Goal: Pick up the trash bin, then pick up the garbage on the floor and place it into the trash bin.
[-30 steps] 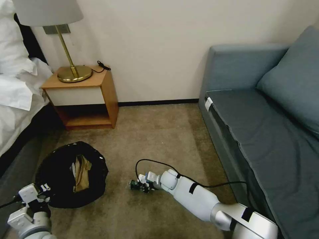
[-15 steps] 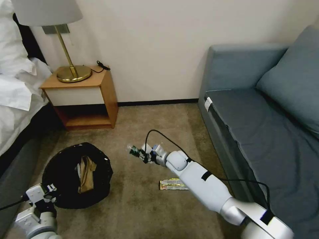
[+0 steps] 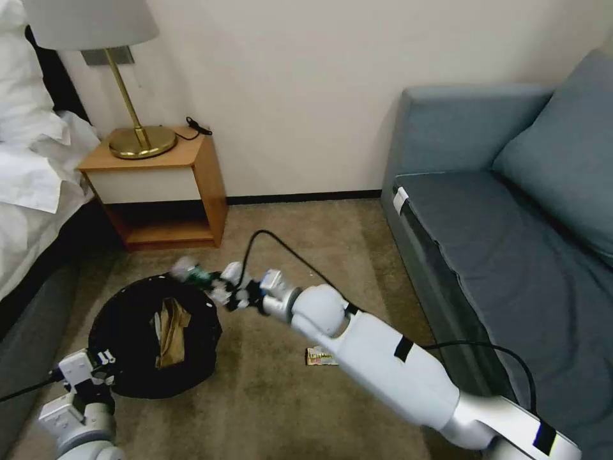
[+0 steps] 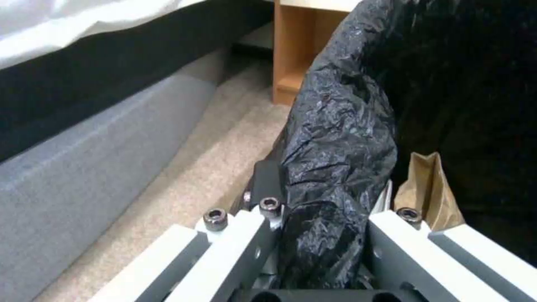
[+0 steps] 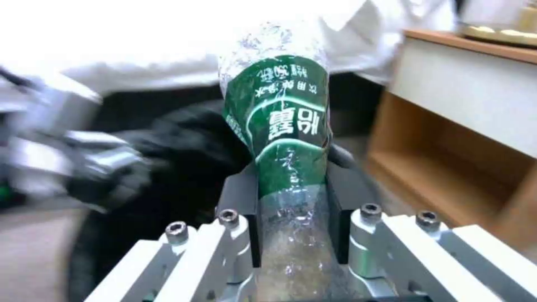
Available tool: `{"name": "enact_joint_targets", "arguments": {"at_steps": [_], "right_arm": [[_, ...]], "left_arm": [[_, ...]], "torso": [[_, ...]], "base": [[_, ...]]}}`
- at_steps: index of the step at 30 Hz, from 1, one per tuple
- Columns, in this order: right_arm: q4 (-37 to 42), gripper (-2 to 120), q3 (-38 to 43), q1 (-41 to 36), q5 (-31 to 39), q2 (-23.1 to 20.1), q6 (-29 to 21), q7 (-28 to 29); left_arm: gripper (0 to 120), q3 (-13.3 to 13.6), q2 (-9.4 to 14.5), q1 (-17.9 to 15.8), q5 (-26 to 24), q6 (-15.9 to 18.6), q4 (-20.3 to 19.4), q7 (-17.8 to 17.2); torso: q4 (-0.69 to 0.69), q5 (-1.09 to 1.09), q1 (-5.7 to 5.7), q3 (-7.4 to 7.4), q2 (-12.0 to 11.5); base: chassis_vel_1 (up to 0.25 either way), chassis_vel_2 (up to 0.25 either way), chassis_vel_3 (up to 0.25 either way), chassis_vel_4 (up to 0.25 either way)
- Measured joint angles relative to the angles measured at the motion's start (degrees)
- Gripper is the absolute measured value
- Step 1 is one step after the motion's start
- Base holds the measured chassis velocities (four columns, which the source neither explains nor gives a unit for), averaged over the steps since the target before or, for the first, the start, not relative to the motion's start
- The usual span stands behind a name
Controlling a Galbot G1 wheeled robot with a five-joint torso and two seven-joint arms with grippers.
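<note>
L gripper clamped on the trash bin rim, black liner bunched betw. its fingers. Brown paper bag inside bin, just past the far finger. Carpet beside the near finger; bedside table ahead; bed base alongside.

We see a clear crinkled plastic bottle with a dark green label and white lettering, a glossy black bag lining the round bin, a brown paper bag, and beige carpet.
</note>
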Motion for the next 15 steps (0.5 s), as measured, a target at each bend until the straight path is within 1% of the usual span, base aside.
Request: {"name": "enact_joint_targets", "arguments": {"at_steps": [2, 4, 8, 9, 13, 14, 15], "right_arm": [[0.11, 22, -1.96, -0.25, -0.24, 1.75, 0.21, 0.9], [-0.05, 22, -2.36, -0.44, -0.6, 2.2, 0.43, 1.34], [-1.03, 22, -4.63, -1.77, -1.61, 4.25, 1.17, 4.52], [-1.03, 22, -4.63, -1.77, -1.61, 4.25, 1.17, 4.52], [-4.92, 22, -5.63, -1.76, -2.52, 6.71, 2.34, 5.98], [-4.92, 22, -5.63, -1.76, -2.52, 6.71, 2.34, 5.98], [-6.66, 22, -5.67, -1.62, -2.8, 7.66, 3.02, 6.72]], "left_arm": [[3, 0.18, -0.37, -0.07, 0.72, 0.02, 0.0, 0.26], [3, 0.2, -0.46, -0.05, 0.79, 0.02, -0.05, 0.32], [3, 0.21, -0.6, 0.29, 0.89, 0.05, -0.74, 0.88], [3, 0.21, -0.6, 0.29, 0.89, 0.05, -0.74, 0.88], [3, 0.27, -0.64, 0.34, 0.98, 0.1, -0.93, 1.26], [3, 0.27, -0.64, 0.34, 0.98, 0.1, -0.93, 1.26], [3, 0.31, -0.77, 0.34, 1.1, 0.11, -0.93, 1.33]], "torso": [[0.01, 0.0, 0.0, 0.0, 0.0], [0.01, 0.0, 0.0, 0.0, 0.0], [0.0, -0.01, 0.0, 0.0, 0.0], [0.0, -0.01, 0.0, 0.0, 0.0], [0.0, -0.01, 0.0, 0.0, 0.0], [0.0, -0.01, 0.0, 0.0, 0.0], [0.01, -0.01, 0.0, 0.0, 0.0]], "base": [[0.0, 0.0, 0.0, 0.0], [0.0, 0.0, 0.0, 0.0], [0.0, 0.0, 0.0, 0.0], [0.0, 0.0, 0.0, 0.0], [0.0, 0.0, 0.0, 0.0], [0.0, 0.0, 0.0, 0.0], [0.0, 0.0, 0.0, 0.0]]}}
